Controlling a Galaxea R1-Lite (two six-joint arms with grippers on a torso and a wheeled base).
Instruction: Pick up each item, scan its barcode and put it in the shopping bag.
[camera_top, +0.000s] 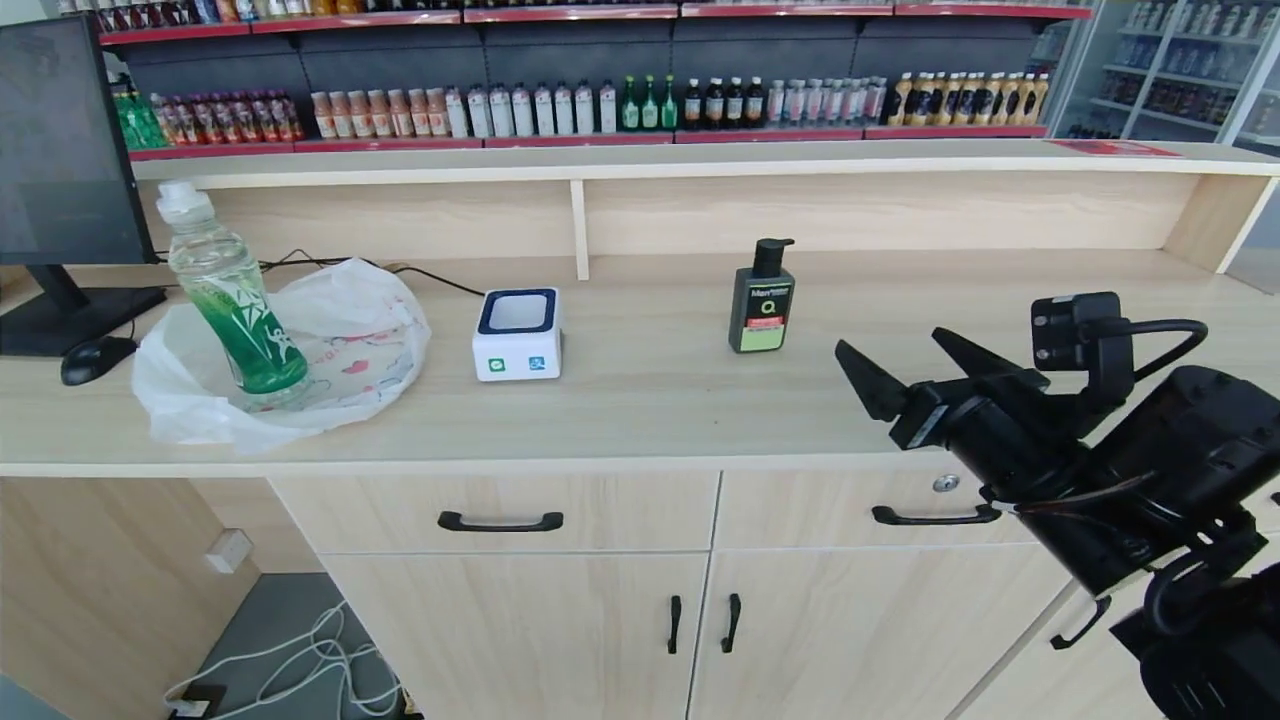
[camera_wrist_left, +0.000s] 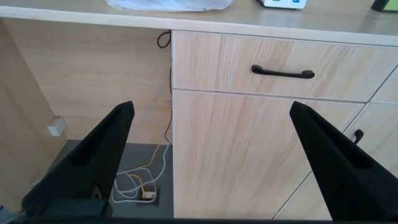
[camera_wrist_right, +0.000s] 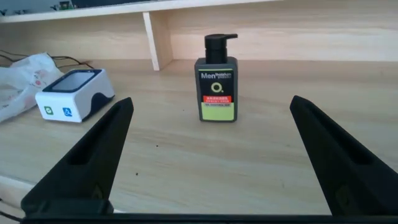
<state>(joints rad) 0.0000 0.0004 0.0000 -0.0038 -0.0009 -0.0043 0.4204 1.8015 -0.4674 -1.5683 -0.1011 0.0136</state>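
The step in hand looks to be picking up the dark grey pump bottle with a black dispenser head and a green-and-red label. It stands upright on the pale wooden counter, right of centre in the head view and well apart from the white cube-shaped barcode scanner at centre. The right gripper hovers at the right of the frame near the counter's front edge, fingers spread wide and holding nothing. From its wrist camera the bottle sits lined up between them. A sound grasp would close on the flat body below the pump, low enough not to tip it. I cannot tell where the barcode is, so the broad faces are best left uncovered. The translucent white plastic shopping bag lies at the left, with a clear green-labelled drink bottle standing in it. The left gripper is also released and empty, facing the wooden cabinet front below the counter.
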